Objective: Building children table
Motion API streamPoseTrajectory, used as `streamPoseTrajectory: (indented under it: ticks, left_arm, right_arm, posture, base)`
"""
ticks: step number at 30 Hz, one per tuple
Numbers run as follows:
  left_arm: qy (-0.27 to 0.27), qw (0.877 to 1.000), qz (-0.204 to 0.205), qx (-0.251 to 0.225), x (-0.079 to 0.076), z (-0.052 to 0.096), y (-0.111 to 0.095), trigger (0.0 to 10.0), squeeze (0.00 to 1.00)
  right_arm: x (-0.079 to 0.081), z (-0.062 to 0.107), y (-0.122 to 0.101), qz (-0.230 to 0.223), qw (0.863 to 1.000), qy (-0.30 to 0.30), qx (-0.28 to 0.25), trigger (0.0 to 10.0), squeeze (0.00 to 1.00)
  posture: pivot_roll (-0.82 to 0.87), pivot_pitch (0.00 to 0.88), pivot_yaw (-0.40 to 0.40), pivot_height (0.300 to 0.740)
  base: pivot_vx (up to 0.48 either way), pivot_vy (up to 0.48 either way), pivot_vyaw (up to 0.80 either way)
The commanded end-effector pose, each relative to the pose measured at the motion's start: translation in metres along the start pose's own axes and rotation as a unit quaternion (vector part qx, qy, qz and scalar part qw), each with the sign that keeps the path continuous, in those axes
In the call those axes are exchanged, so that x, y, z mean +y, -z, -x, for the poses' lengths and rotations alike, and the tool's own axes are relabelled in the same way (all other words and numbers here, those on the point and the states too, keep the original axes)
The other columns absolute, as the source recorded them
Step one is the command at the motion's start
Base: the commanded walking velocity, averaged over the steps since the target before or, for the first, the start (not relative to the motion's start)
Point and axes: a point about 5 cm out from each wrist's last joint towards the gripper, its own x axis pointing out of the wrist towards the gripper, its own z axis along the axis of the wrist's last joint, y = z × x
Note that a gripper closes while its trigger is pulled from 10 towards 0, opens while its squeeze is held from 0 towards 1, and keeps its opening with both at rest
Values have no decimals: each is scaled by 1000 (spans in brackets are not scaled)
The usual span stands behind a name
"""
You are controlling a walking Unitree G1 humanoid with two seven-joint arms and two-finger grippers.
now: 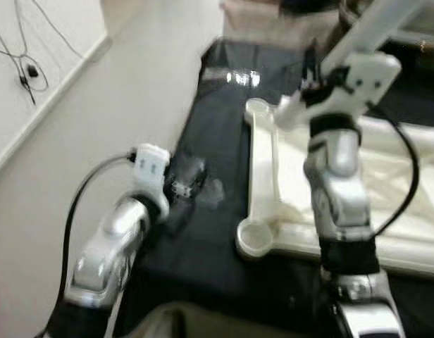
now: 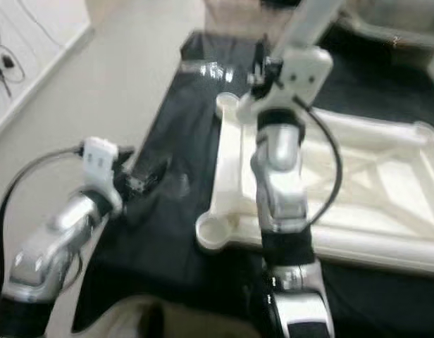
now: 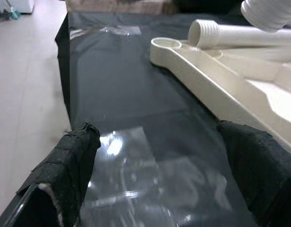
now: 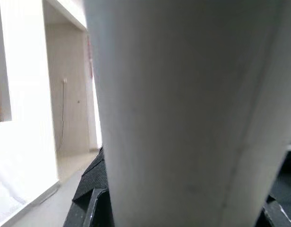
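We see the cream table top [image 2: 386, 183] lying upside down on a black sheet [image 1: 224, 232], its ribbed underside up and round leg sockets at the corners; the near socket [image 1: 256, 238] is empty, and so, as far as we can tell, is the far one [image 1: 258, 107]; our right gripper [image 1: 305, 88] holds a white table leg [image 1: 375, 24] up at a slant above the far corner, the leg's threaded end [image 3: 204, 33] hovering just beside that far socket and not yet in it; in the right wrist view the leg passes close before the camera, and we judge the fingers closed round it, though the fingertips themselves are hidden; our left gripper [image 3: 159, 175] hangs low over the sheet near its left edge, its padded fingers [image 3: 70, 165] spread wide and holding nothing, above some clear plastic, and whether there is anything in it we cannot make out; we judge the job barely begun, with no leg seated in the corners we can see; the pale floor [image 1: 97, 141] lies to our left with cables [image 1: 23, 67] along the wall; nothing blocks the socket.
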Motion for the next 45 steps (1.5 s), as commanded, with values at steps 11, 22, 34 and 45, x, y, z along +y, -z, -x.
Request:
streamPoseTrajectory:
  ticks: [11, 22, 34, 45]
  left_arm:
    - [8, 1000, -28, 11, -9, 2, 9, 10000, 0]
    - [-27, 999, -28, 27, -2, 2, 14, 10000, 0]
    - [-20, 999, -45, 22, -4, 2, 15, 10000, 0]
    - [-33, 998, -52, 27, -2, 1, 17, 10000, 0]
  right_arm:
    - [-3, 3, 5, -42, 999, -24, 23, 10000, 0]
    - [-1, 4, 11, -71, 996, -27, 50, 10000, 0]
    - [-5, 7, 16, -64, 996, -25, 59, 10000, 0]
    - [-8, 6, 16, -65, 996, -25, 62, 10000, 0]
  posture:
    - [100, 201, -83, 740]
    - [98, 203, -81, 740]
    - [94, 193, -81, 740]
    - [95, 187, -85, 740]
  base:
    - [0, -82, 257]
    - [0, -344, 145]
    - [0, -194, 0]
    - [0, -479, 0]
